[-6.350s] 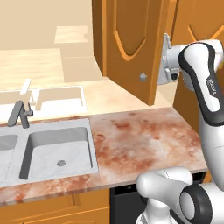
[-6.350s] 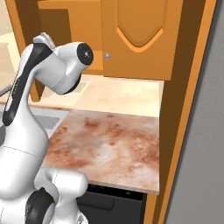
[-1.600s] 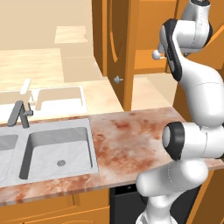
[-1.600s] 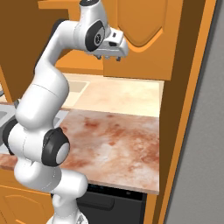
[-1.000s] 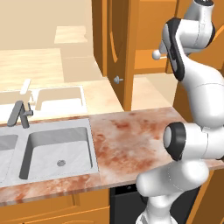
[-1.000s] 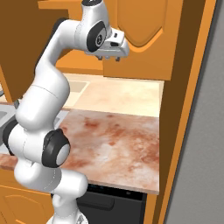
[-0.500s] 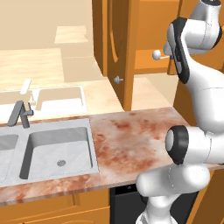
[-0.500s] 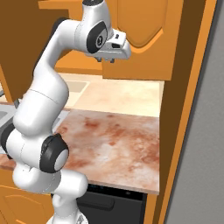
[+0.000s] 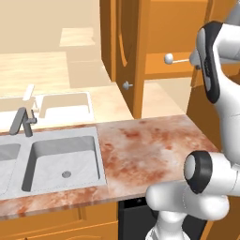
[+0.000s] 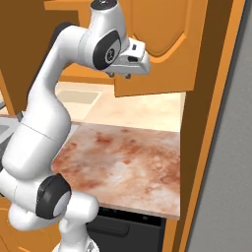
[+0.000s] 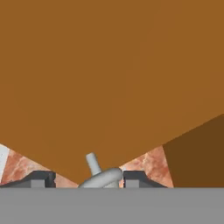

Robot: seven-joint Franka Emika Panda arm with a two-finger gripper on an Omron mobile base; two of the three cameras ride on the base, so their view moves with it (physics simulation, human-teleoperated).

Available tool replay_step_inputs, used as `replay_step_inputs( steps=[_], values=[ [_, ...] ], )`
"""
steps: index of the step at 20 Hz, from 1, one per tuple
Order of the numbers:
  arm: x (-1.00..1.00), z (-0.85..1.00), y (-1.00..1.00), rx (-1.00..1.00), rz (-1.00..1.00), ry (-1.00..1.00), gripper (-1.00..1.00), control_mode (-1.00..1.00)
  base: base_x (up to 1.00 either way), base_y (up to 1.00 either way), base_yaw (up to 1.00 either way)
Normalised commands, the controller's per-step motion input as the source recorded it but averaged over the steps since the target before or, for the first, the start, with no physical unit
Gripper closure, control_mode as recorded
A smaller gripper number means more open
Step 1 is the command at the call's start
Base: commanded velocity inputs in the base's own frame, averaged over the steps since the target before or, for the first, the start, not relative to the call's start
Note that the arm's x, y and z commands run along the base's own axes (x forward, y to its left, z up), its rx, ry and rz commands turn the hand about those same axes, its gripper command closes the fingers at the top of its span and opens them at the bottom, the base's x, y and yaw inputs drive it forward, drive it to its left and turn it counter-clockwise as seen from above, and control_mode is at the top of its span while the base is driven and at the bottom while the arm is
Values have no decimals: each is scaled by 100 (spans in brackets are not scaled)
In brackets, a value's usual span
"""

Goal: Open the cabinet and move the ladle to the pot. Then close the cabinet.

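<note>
bench (image 9: 140,150): mottled red-brown stone top, running along the wall
sink (image 9: 63,157): grey basin sunk into the bench, left side
tap (image 9: 22,121): grey, standing behind the sink
wall (image 9: 42,23): plain beige
lower cupboards (image 9: 61,225): orange wood under the bench
light: even, soft

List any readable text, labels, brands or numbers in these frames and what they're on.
None readable. The cabinet doors, marble counter, sink and faucet carry no lettering. The ladle is plain grey metal, with no markings to make out.
</note>
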Motion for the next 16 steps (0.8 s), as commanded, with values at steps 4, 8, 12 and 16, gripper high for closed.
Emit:
replay_step_inputs(
  steps=[4,8,12,16],
  values=[
    [-100,-1,-100,-2,0,-1,100,-100,0,0,0],
    [-100,-10,-100,-2,0,0,100,-100,0,0,0],
    [-92,-8,-76,-1,0,0,100,-100,0,0,0],
    [-59,0,32,-3,0,2,-100,-100,0,0,0]
  ],
)
